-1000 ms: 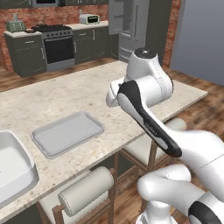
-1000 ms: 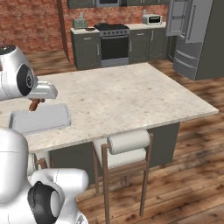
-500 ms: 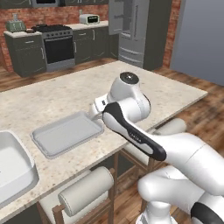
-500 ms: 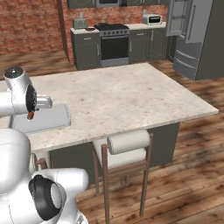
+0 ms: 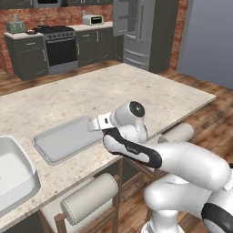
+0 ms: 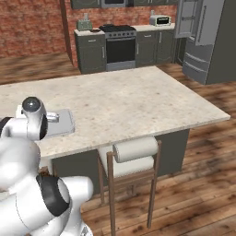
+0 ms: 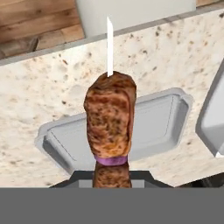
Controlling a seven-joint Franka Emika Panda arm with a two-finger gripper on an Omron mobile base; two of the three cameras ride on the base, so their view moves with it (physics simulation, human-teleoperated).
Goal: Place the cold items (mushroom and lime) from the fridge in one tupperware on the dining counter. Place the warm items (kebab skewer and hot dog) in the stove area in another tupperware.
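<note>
Your skewer [image 7: 110,122] — browned, rough-textured meat chunks with a purple slice between them on a thin white stick — sits pinched in the claw [image 7: 111,175], hanging over the tupperware [image 7: 148,127]. That one shallow grey rectangular container with rounded corners lies on the speckled beige stone tabletop [image 5: 136,91]. A second, white container [image 5: 11,168] sits beside it. Two wooden stools with roll cushions stand below; beyond are wood flooring, brick wall, a stove [image 6: 120,46] and a fridge [image 6: 203,32].
</note>
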